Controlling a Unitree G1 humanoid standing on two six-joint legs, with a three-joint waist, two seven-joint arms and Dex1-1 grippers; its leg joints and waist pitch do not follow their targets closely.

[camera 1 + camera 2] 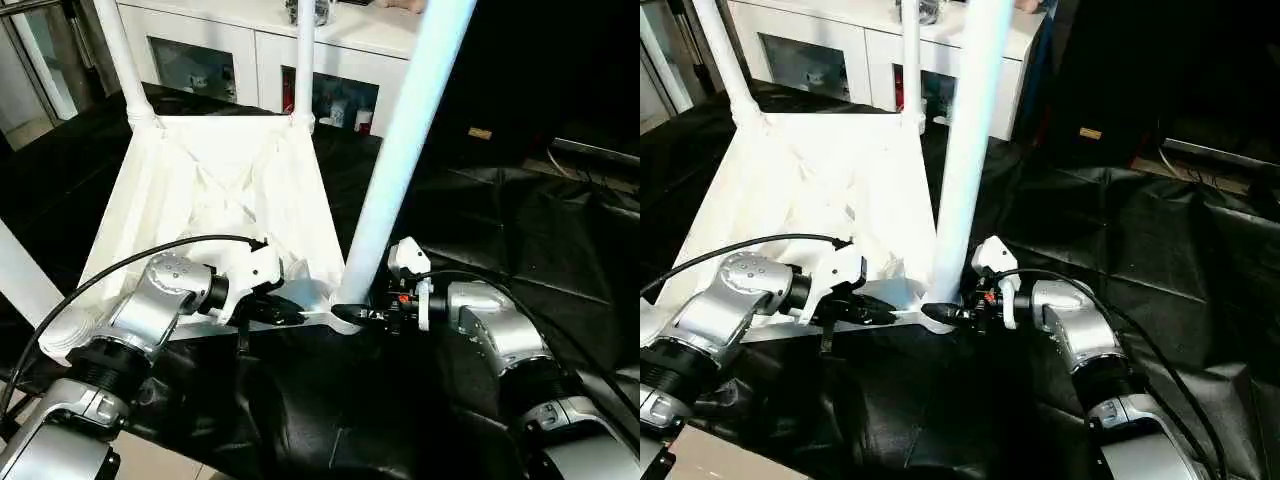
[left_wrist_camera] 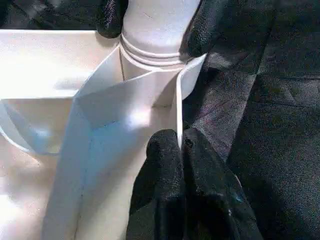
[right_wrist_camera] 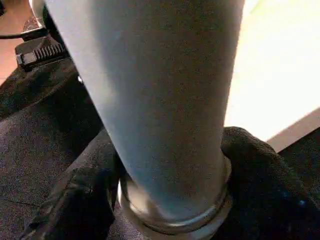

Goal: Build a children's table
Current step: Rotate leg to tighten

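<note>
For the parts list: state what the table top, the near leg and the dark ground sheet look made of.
Table top: white moulded plastic, by its thin ribs and soft sheen.
Near leg: smooth white tube, probably plastic; metal cannot be ruled out.
Ground sheet: black, creased, slightly glossy, like plastic film or coated fabric.

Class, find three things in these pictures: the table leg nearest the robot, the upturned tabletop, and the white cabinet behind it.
Nearest table leg [image 1: 400, 150], left eye view: mid-shaft of the tube.
Tabletop [image 1: 190, 190], left eye view: ribbed underside.
White cabinet [image 1: 250, 50], left eye view: front panel between its glass doors.
</note>
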